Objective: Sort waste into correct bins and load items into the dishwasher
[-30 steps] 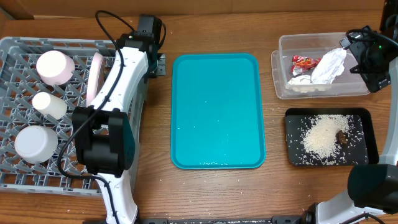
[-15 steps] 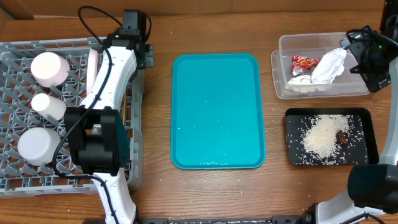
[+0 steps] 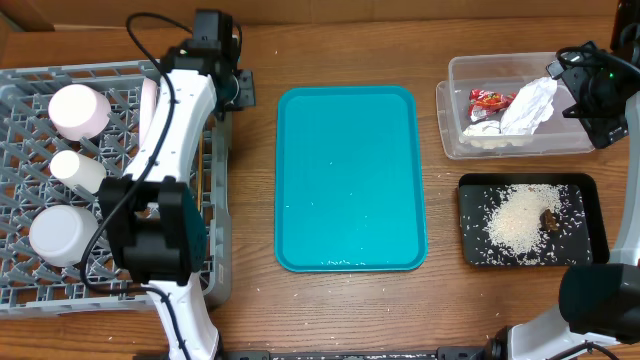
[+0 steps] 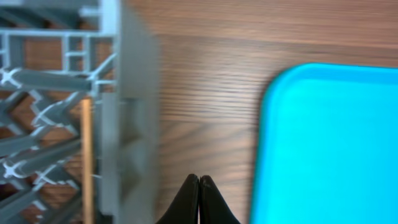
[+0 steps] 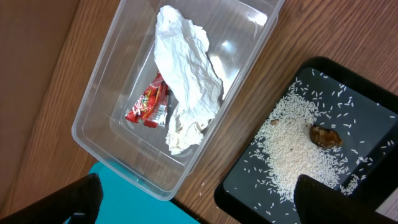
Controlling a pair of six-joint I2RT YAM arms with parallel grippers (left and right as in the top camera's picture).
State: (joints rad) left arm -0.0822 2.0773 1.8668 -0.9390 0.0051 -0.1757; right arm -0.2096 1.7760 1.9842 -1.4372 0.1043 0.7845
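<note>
The grey dishwasher (image 3: 222,250) at the left holds a pale pink dish (image 3: 80,108), a small white cup (image 3: 78,170), a white bowl (image 3: 62,232) and an upright plate (image 3: 149,102) partly behind my left arm. A wooden chopstick (image 4: 87,155) lies inside its wall (image 4: 127,112). My left gripper (image 4: 199,182) is shut and empty over bare wood between the rack and the teal tray (image 4: 329,143). The clear bin (image 5: 99,106) holds the napkin (image 5: 186,74) and red wrapper (image 5: 148,106). The black bin (image 5: 367,93) holds rice (image 5: 298,155) and a brown lump (image 5: 326,135). My right gripper (image 5: 199,202) hangs open above both bins.
The teal tray (image 3: 350,180) lies bare in the middle of the table. The clear bin (image 3: 455,140) sits at the back right, with the black bin (image 3: 590,245) just in front of it. A few stray rice grains lie on the wood between them.
My left arm has swung left and toward the back edge, and the rack with its dishes has shifted slightly left. The right arm has not moved.
</note>
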